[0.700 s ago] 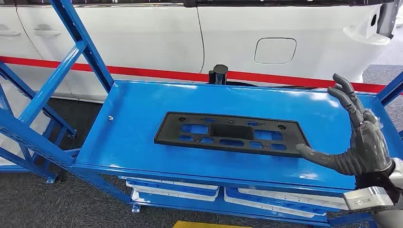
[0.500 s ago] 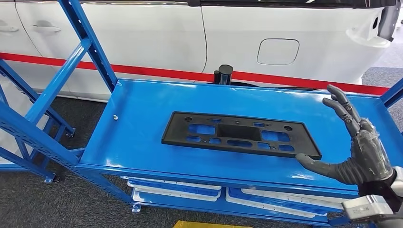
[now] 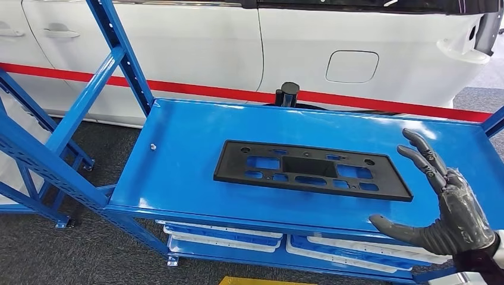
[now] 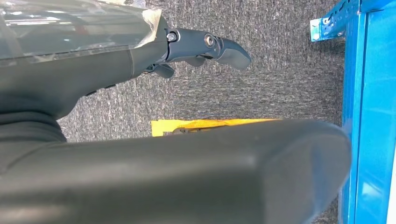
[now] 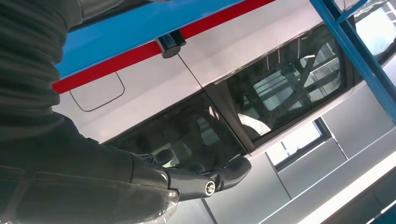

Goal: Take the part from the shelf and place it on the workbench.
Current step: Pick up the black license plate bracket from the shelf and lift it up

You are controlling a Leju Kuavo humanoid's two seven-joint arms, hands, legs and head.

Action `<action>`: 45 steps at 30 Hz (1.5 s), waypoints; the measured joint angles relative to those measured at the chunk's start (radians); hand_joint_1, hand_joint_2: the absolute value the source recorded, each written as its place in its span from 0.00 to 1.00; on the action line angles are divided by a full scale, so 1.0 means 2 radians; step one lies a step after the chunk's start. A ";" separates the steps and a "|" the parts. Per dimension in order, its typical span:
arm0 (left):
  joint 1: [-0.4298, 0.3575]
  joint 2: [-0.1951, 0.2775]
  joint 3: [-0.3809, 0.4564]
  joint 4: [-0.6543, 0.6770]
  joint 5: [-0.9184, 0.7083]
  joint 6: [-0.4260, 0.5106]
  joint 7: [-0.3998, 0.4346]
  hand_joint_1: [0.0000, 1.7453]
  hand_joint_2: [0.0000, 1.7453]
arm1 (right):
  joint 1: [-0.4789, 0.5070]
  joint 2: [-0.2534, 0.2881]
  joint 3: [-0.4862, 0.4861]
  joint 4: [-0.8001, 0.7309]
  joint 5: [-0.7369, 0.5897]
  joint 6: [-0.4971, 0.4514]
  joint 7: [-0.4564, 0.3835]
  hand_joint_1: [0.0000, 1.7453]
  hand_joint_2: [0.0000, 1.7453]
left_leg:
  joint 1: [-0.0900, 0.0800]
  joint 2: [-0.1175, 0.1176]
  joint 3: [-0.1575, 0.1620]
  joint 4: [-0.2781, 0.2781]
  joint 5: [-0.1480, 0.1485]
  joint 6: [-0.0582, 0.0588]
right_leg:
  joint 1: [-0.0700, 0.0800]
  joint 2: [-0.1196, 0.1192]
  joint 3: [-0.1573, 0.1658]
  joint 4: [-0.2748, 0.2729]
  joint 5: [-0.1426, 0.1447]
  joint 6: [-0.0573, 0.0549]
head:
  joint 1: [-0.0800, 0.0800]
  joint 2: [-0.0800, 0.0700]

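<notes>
I note the blue shelf (image 3: 178,160) with the black part (image 3: 312,170) lying flat mid-surface. My right hand (image 3: 454,211) hovers near its right end, not touching, fingers spread, empty. Left hand (image 4: 205,46): fingers extended over carpet, holding nothing.

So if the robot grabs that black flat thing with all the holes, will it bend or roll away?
The black part looks like molded plastic, so probably fairly stiff and light. It lies flat on the blue shelf, so it can't roll, though it might slide on that shiny paint. Being long and thin, it may sag slightly if the right hand lifts one end.
</notes>
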 joint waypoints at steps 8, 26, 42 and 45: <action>-0.007 0.000 -0.008 0.000 -0.011 -0.006 0.023 0.00 0.00 | 0.052 -0.024 -0.008 -0.022 -0.007 0.007 0.032 0.00 1.00 | 0.001 0.000 0.000 0.000 0.000 0.000 | 0.000 0.000 0.000 0.000 0.000 0.001 | 0.000 0.000; -0.009 -0.007 -0.010 -0.003 -0.015 -0.012 0.041 0.00 0.00 | 0.052 -0.015 0.030 -0.025 0.066 0.111 0.148 0.00 1.00 | 0.001 0.000 0.000 -0.001 0.000 0.000 | 0.001 0.001 0.000 0.000 -0.001 0.002 | 0.000 0.000; -0.006 -0.007 -0.009 -0.004 -0.004 -0.013 0.041 0.00 0.00 | -0.001 -0.033 0.043 0.061 0.038 0.136 0.138 0.00 1.00 | 0.001 0.000 0.000 -0.001 0.000 0.000 | 0.001 0.001 0.000 0.000 -0.001 0.002 | 0.000 0.000; -0.004 -0.007 -0.009 -0.004 -0.003 -0.013 0.040 0.00 0.00 | -0.005 -0.039 0.045 0.069 0.035 0.137 0.137 0.00 1.00 | 0.001 0.000 0.000 -0.001 0.000 0.000 | 0.001 0.001 0.000 0.000 -0.001 0.002 | 0.000 0.000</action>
